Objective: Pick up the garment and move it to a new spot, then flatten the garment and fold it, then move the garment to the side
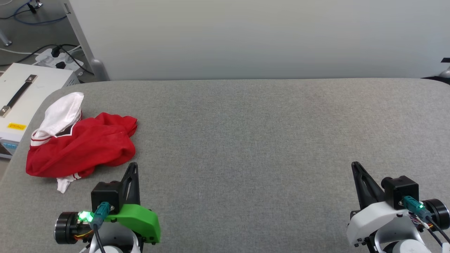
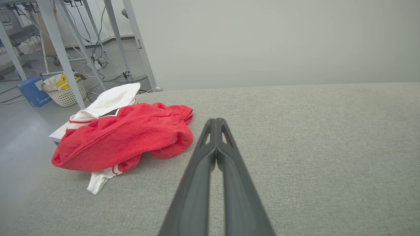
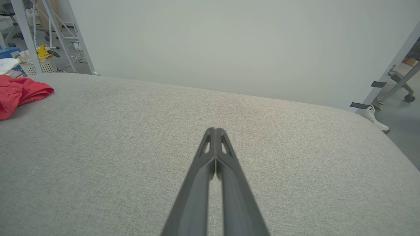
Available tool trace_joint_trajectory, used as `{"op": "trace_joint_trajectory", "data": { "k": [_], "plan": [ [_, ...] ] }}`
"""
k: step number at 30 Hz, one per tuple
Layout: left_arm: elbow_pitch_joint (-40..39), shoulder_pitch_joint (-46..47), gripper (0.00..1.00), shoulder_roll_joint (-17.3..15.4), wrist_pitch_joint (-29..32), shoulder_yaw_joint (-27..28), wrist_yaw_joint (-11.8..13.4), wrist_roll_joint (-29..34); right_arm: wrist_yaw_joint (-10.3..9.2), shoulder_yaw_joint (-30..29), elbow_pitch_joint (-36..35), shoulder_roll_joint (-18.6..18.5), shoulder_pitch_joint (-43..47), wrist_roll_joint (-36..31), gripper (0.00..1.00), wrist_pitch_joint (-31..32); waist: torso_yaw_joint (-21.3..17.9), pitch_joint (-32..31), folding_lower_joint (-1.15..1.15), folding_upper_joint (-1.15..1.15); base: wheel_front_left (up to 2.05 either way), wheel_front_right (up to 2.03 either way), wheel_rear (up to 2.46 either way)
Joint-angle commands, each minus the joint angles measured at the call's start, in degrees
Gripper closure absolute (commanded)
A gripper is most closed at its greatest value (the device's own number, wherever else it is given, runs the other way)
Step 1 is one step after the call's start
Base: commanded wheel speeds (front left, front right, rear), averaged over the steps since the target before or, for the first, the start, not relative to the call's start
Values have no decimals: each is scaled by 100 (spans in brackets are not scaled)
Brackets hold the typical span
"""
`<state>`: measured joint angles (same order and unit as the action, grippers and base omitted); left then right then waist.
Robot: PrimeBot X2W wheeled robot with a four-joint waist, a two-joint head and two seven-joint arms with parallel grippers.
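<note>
The garment (image 1: 81, 144) lies crumpled at the left end of the grey table, red with a white sleeve on top and striped trim showing. The left wrist view has the garment (image 2: 124, 137) left of my fingers, and its red edge (image 3: 16, 93) sits at the far left of the right wrist view. My left gripper (image 1: 133, 166) is shut and empty, its tips just right of the garment's near edge, apart from it; in its own view the left gripper (image 2: 216, 120) has both fingers pressed together. My right gripper (image 1: 355, 164) is shut and empty at the lower right, seen as the right gripper (image 3: 215, 130) over bare cloth.
The grey fabric-covered table (image 1: 246, 140) stretches wide between the grippers. A white panel (image 1: 246, 35) stands behind its far edge. A white box with a strap handle (image 1: 21, 102) sits off the left end. A white basket (image 2: 64, 93) and metal frame legs stand on the floor.
</note>
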<state>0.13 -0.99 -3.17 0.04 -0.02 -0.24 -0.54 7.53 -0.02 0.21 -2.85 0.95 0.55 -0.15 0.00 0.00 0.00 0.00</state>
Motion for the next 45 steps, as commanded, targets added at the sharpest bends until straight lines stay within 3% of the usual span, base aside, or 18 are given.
{"op": "trace_joint_trajectory", "data": {
  "k": [1,11,12,45],
  "plan": [
    [-13,99,100,29,-4,2,24,54,-4,2,-21,-3,-95,-55,100,15,0,0,0,0,0,0,0],
    [-13,99,100,29,-4,2,24,54,-4,2,-21,-3,-95,-55,100,15,0,0,0,0,0,0,0],
    [0,-1,0,0,0,0,0,0,0,-1,0,1,0,0,0,0,0,0,0,0,0,0,0],
    [-55,0,0,5,-341,-86,148,-149,-1,-158,-238,0,84,369,0,-337,4,26,0,0,0,0,0]
  ]
}}
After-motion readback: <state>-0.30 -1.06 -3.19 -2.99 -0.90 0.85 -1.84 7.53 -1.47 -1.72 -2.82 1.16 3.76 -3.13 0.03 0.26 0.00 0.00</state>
